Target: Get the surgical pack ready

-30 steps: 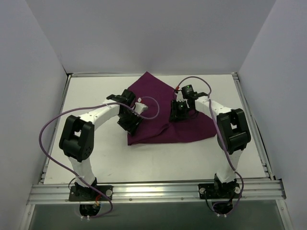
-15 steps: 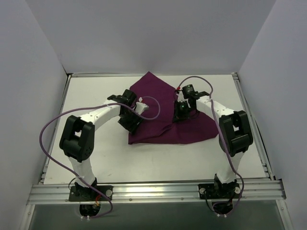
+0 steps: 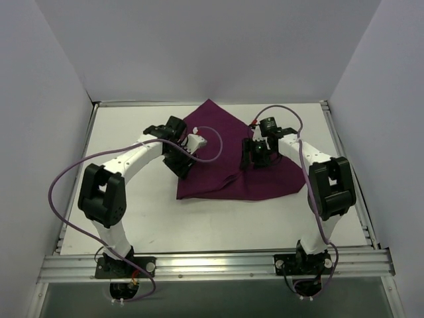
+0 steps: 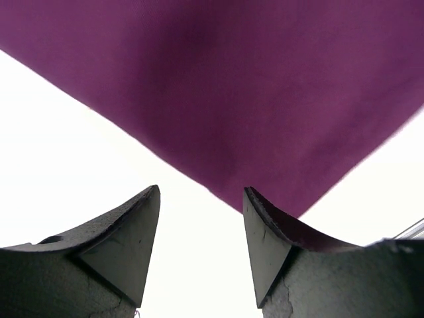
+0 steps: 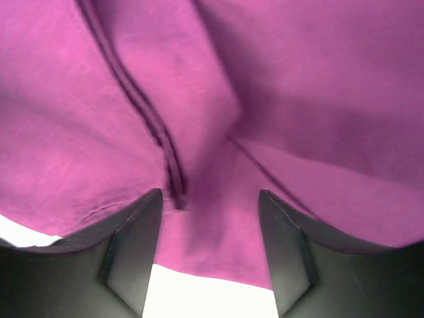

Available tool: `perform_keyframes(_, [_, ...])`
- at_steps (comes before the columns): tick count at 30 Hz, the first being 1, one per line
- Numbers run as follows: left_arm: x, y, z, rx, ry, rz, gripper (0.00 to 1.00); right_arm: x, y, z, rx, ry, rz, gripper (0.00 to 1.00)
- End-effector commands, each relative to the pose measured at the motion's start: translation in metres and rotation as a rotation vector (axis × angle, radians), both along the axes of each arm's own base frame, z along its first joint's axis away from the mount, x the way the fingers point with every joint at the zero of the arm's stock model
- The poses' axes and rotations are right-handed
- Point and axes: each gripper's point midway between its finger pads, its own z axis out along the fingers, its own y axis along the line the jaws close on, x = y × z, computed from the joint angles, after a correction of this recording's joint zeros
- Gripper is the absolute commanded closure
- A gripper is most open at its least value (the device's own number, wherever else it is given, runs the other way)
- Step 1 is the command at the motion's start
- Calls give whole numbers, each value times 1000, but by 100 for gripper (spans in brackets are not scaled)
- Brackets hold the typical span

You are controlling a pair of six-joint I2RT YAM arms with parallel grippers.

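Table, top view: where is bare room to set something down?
Bare table: the near strip between the purple cloth and the arm bases, and the far-left corner. Crowded mid-table, where left gripper and right gripper hover at it.

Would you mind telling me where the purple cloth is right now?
In the top view, the purple cloth lies folded on the table, centre-rear, with the left gripper at its left edge and the right gripper above its right half.

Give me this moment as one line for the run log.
purple cloth: folded, lying flat | left fingers: open, empty, over cloth edge | right fingers: open, empty, over cloth folds
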Motion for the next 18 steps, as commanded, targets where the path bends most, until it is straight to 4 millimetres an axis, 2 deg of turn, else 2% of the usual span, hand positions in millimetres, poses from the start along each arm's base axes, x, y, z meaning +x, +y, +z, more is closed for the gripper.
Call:
perform_keyframes(1, [9,-20,54,-83,-123,-112,39,7,-17,15,5,-31,-36,42])
perform_keyframes(3, [5,-32,52,-55,-137,-157,40,17,-22,25,32,-51,-60,41])
perform_keyframes(5, [4,-41,41,-12,-146,-197,43,21,-31,37,33,-74,-94,40])
perform_keyframes(6, [-2,-54,38,-8,-147,-233,43,25,-47,41,12,-82,-151,40])
perform_keyframes(8, [-6,-64,23,-3,-124,-256,44,20,-76,45,-46,-74,-245,40])
perform_keyframes(9, [-10,-71,18,0,-126,-274,44,21,-111,44,-114,-75,-348,39])
perform_keyframes(11, [-10,-78,7,21,-135,-295,44,5,-147,38,-195,-45,-447,35])
perform_keyframes(12, [-13,-82,4,50,-150,-316,44,1,-184,35,-225,-30,-555,34])
perform_keyframes(13, [-14,-85,-2,69,-150,-337,44,-6,-195,29,-219,-8,-593,34])
perform_keyframes(15, [-18,-89,-9,93,-160,-363,44,-5,-211,24,-170,-5,-648,33])
perform_keyframes(16, [-23,-93,-13,99,-157,-385,44,-8,-226,19,-168,6,-693,33])
perform_keyframes(18, [-25,-95,-15,98,-161,-395,44,-5,-239,7,-189,20,-718,33])
